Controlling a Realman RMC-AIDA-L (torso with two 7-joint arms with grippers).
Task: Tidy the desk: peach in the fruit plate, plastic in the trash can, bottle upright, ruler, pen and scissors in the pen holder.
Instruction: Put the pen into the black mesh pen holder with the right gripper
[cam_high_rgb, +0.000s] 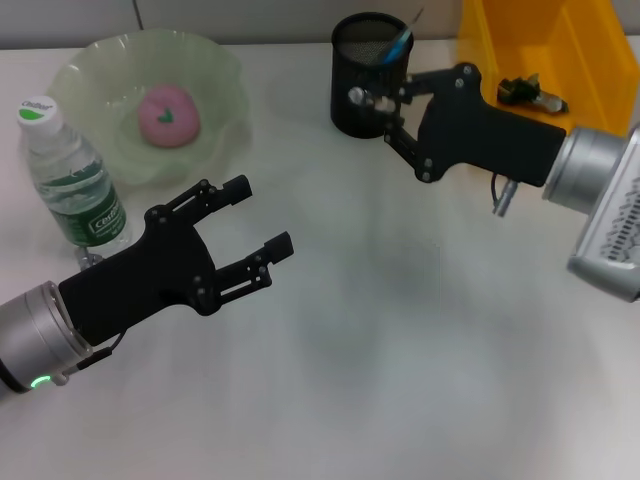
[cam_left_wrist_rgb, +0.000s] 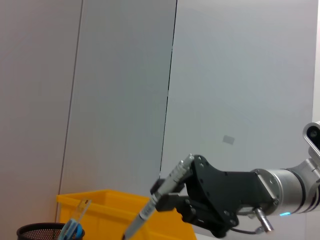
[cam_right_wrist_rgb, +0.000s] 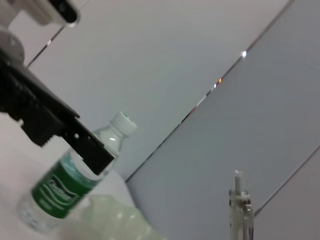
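I had the right gripper pinching a pen beside the mesh pen holder, ready to drop; left gripper hung open, empty.

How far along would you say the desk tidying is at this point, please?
Mostly done: the peach lies in the plate, the bottle stands upright, and a blue item already stands in the holder. In hand: the right end effector grips a pen beside the holder. Left: drop it in. The left end effector hangs open and empty.
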